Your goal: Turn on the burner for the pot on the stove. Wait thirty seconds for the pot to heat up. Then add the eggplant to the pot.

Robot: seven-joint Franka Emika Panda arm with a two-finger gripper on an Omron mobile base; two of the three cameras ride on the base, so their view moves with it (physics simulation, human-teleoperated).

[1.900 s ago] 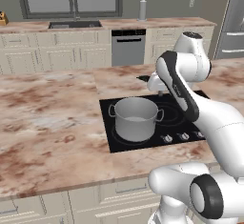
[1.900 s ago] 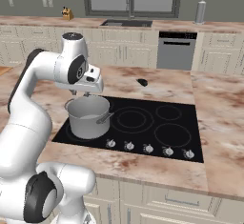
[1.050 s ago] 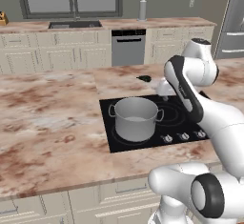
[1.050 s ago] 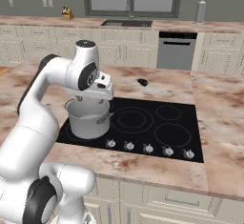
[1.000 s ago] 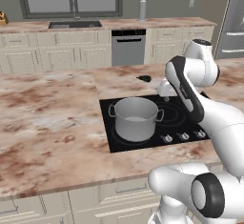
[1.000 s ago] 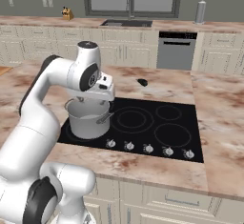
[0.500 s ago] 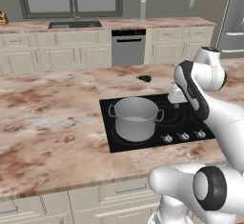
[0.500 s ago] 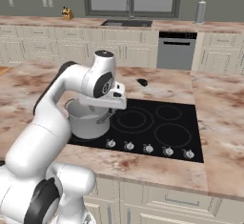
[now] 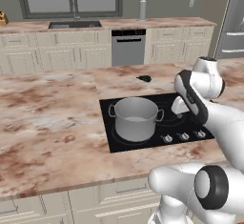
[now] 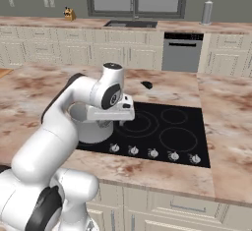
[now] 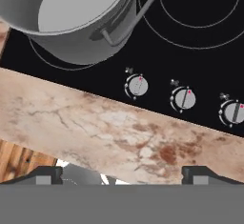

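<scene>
Swinging across from above the pot point(image 9: 136, 118), the arm has carried its hand rightward and down toward the front edge of the stove point(image 10: 167, 136) — in the right base view the wrist now hangs over the near-left part of the glass, just beside the pot, where earlier it stood higher and further left. Nothing on the island counter point(image 9: 47, 123) has shifted.

From the hand view the gripper point(image 11: 122, 173) looks straight down on the row of silver knobs point(image 11: 137, 86), its two tips spread wide apart with nothing between them. The leftmost knob sits nearest the pot, a second knob point(image 11: 183, 98) and a third follow along the front edge of the cooktop.

The pot rests on the front-left ring zone; no red glow shows around it, so by my reading the burner point(image 11: 57, 61) is not yet on. The eggplant point(image 10: 146, 84) lies on the counter just beyond the back edge of the stove, well apart from the pot and from the hand.

What this move means: the hand is lining up on the controls — the first step of the task. Which knob governs the pot's zone cannot be told for sure, though the leftmost seems likeliest. Heating and the eggplant are all ahead.
</scene>
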